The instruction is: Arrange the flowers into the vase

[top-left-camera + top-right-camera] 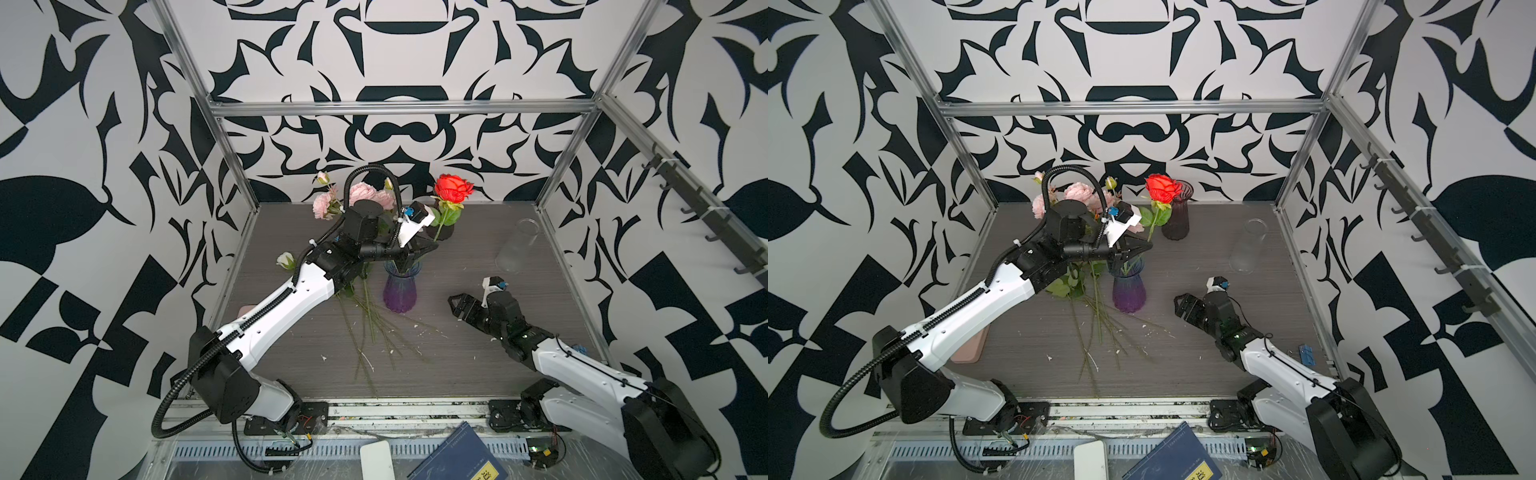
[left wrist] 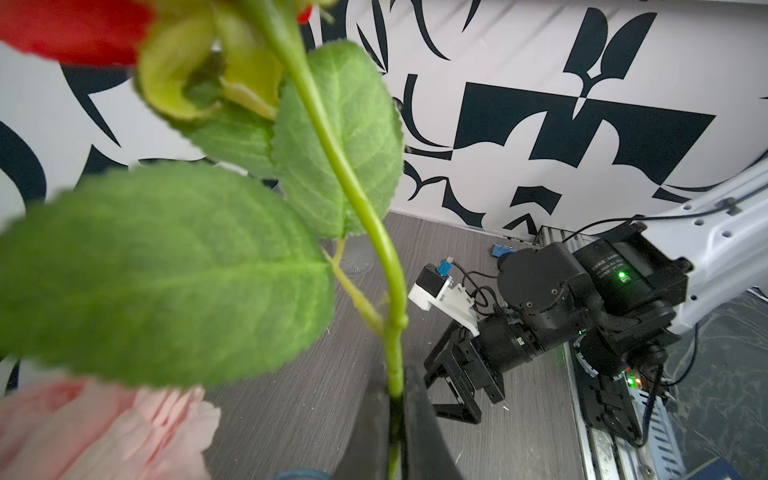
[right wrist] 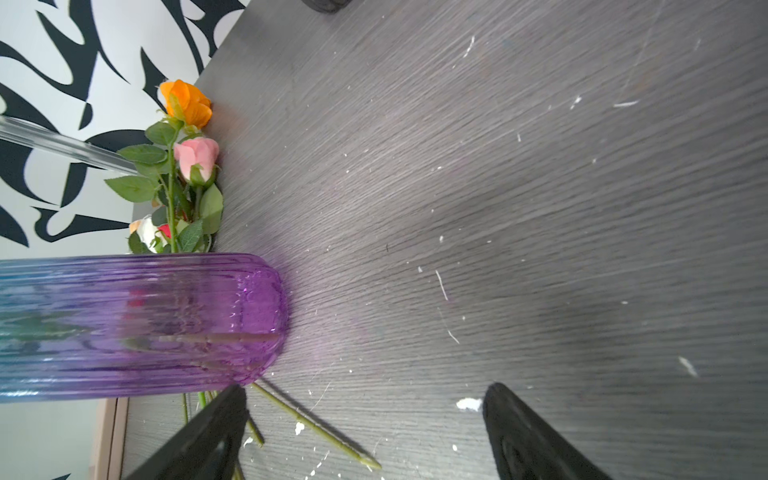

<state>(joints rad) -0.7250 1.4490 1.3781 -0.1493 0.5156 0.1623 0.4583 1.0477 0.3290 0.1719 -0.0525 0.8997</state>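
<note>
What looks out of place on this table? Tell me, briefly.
White flecks litter the table around the purple vase, perhaps coating chipped off stems. Loose flowers lie crossed in a heap beside it. The red rose held by the left gripper looks intact. Nothing looks spilled.

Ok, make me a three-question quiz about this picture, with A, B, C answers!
1. Where on the grey wooden table is the clear glass vase? A) back right B) front left C) middle
2. What colour is the long-stemmed rose in the left hand? A) blue B) red C) white
3. How is the right hand? A) open, empty B) shut on a stem C) shut on a cup
Answers: 1 A, it stands by the back right corner. 2 B, its bloom is red. 3 A, it is spread wide, nothing inside.
</note>
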